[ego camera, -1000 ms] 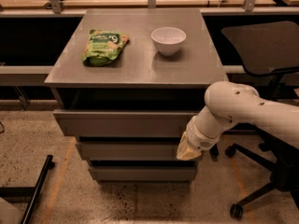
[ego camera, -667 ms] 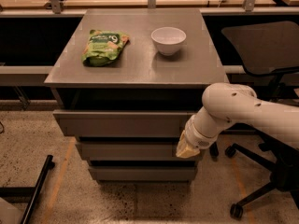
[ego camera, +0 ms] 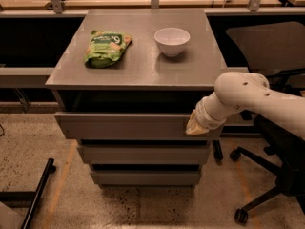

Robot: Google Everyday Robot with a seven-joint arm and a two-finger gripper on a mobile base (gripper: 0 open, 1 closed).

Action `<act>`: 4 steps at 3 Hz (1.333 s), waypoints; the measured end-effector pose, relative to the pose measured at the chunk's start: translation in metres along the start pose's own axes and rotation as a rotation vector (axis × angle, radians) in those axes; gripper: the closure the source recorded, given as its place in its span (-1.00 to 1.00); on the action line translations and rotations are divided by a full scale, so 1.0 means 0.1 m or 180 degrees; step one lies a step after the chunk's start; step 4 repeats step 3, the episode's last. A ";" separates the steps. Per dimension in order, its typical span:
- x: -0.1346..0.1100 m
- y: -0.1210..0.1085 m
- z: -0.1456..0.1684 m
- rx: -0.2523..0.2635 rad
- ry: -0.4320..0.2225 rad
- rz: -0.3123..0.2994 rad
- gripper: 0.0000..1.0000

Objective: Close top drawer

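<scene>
The top drawer (ego camera: pixel 128 126) sits directly under the bench (ego camera: pixel 143 73) top. It is partly out: its grey front stands forward of the bench's front edge, with a dark gap showing between the front's upper rim and the top above it. The front runs nearly the whole width of the bench, from the front-left corner to the front-right corner.

The gripper (ego camera: pixel 195 127) is at the right end of this drawer front, just below the bench's front-right corner. Its tan tip lies against the front face. Whether it is clenched or released cannot be told from this angle. The white arm (ego camera: pixel 248 97) reaches in from the right, its rounded elbow level with the bench's right edge.

Below the top drawer are two slimmer drawer fronts, the middle one (ego camera: pixel 143 154) and the bottom one (ego camera: pixel 145 177).

On the bench top, a green bag (ego camera: pixel 106 47) lies toward the left edge, about midway back. A white bowl (ego camera: pixel 172 41) stands upright right of centre, nearer the back edge, well apart from the bag.

A dark office chair (ego camera: pixel 267 46) stands past the right edge, its wheeled base (ego camera: pixel 242 215) on the speckled floor (ego camera: pixel 119 209). A black bar (ego camera: pixel 35 194) lies on the floor off the front-left corner.
</scene>
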State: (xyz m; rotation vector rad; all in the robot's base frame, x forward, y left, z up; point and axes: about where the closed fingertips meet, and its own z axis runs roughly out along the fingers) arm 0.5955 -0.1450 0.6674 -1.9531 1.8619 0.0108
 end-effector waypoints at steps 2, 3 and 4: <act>0.09 -0.37 -0.04 0.0222 -0.0072 -0.0173 1.00; 0.09 -0.36 -0.04 0.0221 -0.0073 -0.0173 0.65; 0.09 -0.36 -0.04 0.0221 -0.0073 -0.0173 0.65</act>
